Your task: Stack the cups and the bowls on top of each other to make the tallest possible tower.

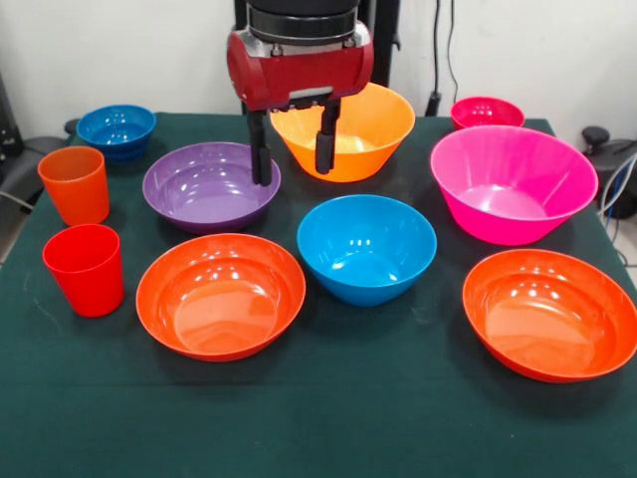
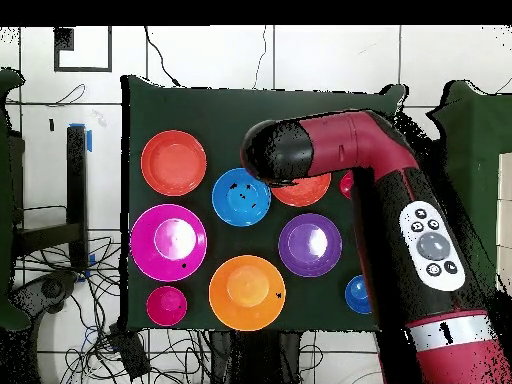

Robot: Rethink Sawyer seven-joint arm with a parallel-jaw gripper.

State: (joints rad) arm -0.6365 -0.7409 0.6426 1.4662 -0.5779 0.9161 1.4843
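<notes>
My gripper [image 1: 294, 149] hangs open and empty over the gap between the left red-orange bowl and the mid-table blue bowl. All the bowls stand apart, none nested. The large pink bowl [image 1: 513, 184] is empty, with the small pink-red bowl [image 1: 488, 112] behind it. A blue bowl [image 1: 366, 247] sits mid-table between two red-orange bowls [image 1: 221, 294] [image 1: 550, 311]. A small blue bowl [image 1: 116, 129] is at the far left. The orange cup [image 1: 75, 184] and the red cup [image 1: 85, 269] stand upright at the left. In the overhead view the arm [image 2: 400, 200] hides the gripper.
A dark green cloth [image 1: 318, 418] covers the table. In the overhead view the arm covers part of one red-orange bowl [image 2: 305, 190] and of the small blue bowl [image 2: 358, 293]. Cables lie on the floor around the table.
</notes>
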